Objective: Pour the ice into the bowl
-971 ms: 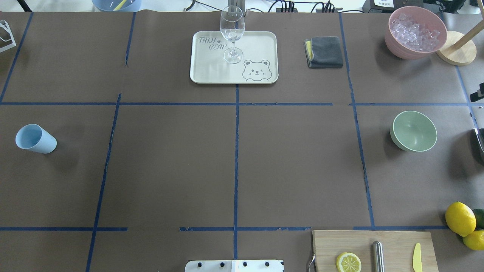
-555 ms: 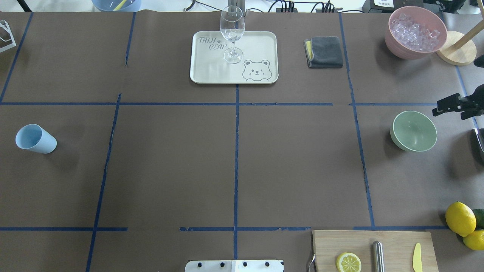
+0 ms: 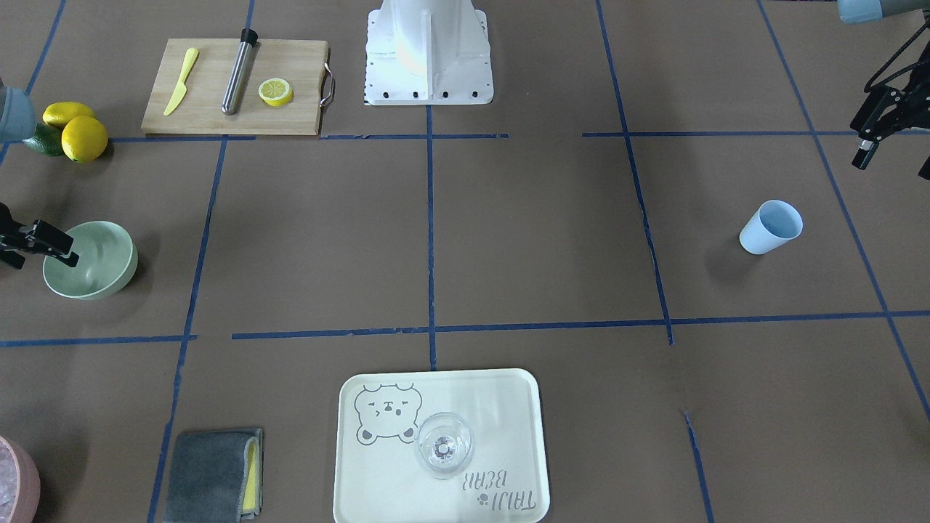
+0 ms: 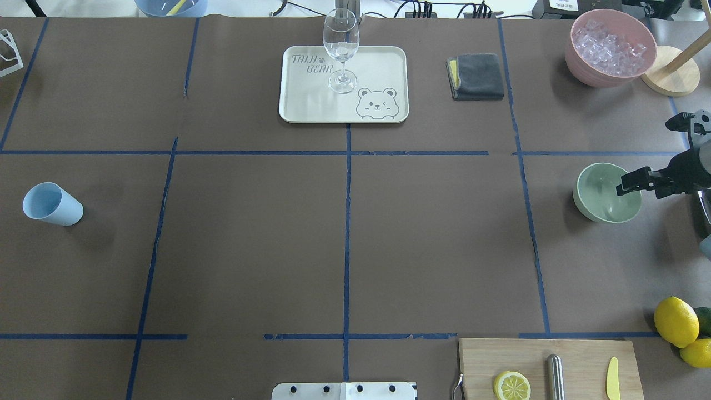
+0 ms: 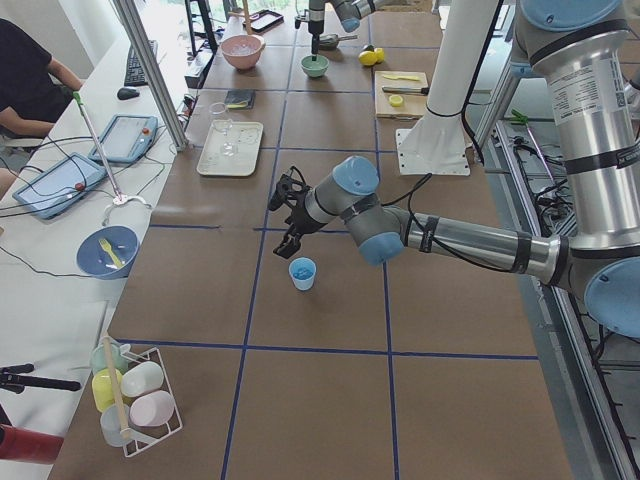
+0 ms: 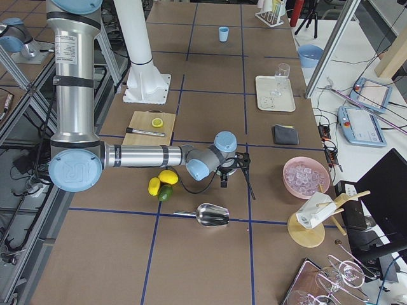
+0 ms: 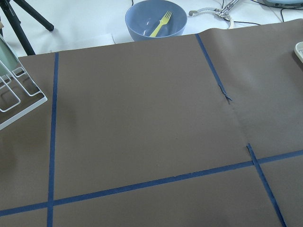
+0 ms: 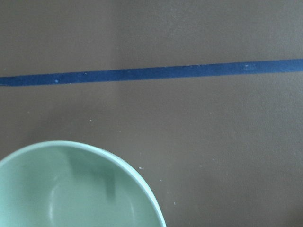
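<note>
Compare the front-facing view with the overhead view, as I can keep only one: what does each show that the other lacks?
Only the front-facing view shows the left gripper, hanging at its right edge beyond the blue cup. Only the overhead view shows the round wooden base beside the pink container, and the blue bowl past the table's far edge. Both show the bowl, empty, with the right gripper over its rim, plus the blue cup, the glass on the tray and the cutting board.
</note>
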